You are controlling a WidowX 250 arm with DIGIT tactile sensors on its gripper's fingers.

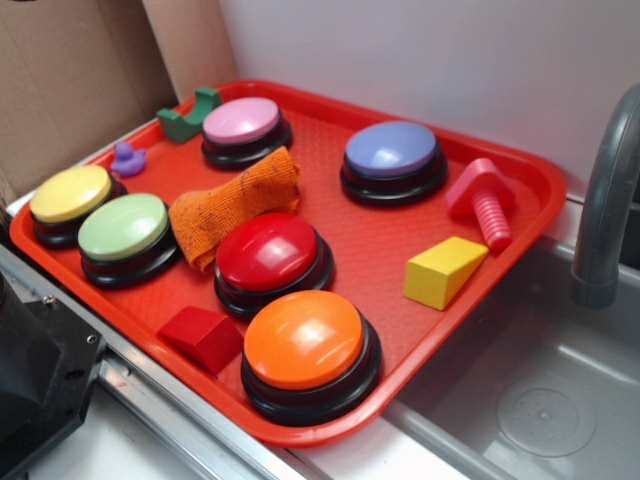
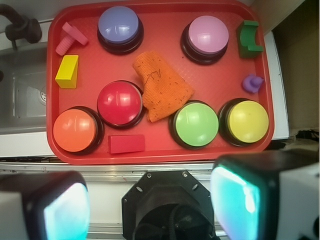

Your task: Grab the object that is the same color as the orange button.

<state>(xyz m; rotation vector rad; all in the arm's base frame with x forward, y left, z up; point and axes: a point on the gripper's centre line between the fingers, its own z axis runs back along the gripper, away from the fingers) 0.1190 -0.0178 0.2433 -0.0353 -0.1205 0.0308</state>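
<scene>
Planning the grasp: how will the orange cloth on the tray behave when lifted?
The orange cloth looks knitted and crumpled, so it will probably droop and bunch. It seems light. It lies against the red button and green button, so it may drag across them.

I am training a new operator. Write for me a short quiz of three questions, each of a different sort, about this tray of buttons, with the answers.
1. True or false: the orange cloth lies on the red tray.
2. Multiple choice: which button stands nearest the orange button? A) the red button B) the purple button C) the yellow button
3. Short answer: in the wrist view, is the gripper touching the cloth?

Key
1. True.
2. A.
3. No. Its fingers are apart and sit at the bottom of the picture, off the tray.
</scene>
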